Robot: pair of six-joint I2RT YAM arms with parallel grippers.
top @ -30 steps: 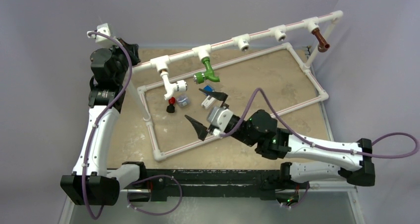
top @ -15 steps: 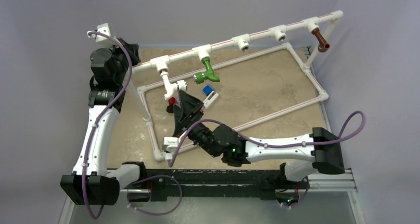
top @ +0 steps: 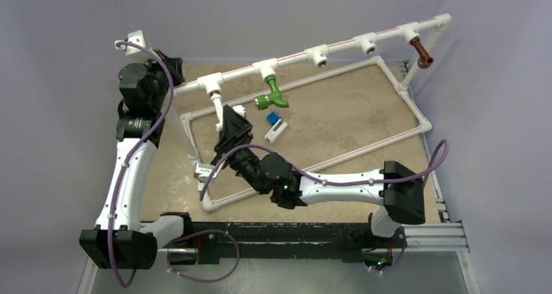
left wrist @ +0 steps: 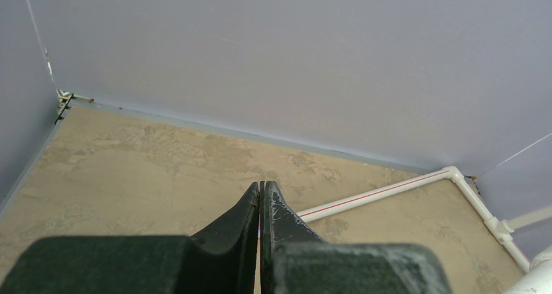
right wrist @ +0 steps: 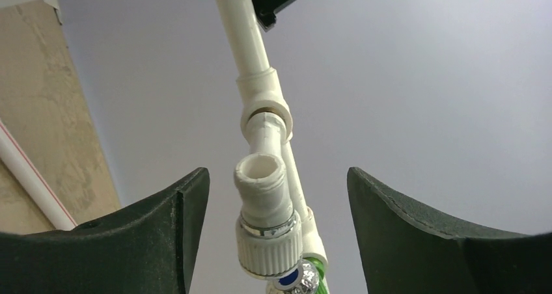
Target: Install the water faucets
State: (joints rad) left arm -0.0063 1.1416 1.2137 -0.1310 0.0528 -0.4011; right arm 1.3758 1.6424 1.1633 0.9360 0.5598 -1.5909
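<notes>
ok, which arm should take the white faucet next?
Right. The right hand is open, with the white faucet between its fingers, untouched and hanging from the pipe. The left hand is shut and empty, with no faucet in its view.

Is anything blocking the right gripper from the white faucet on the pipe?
Nothing visible does. The right gripper is open, and in its wrist view the white faucet sits in the gap between its fingers, touching neither.
</notes>
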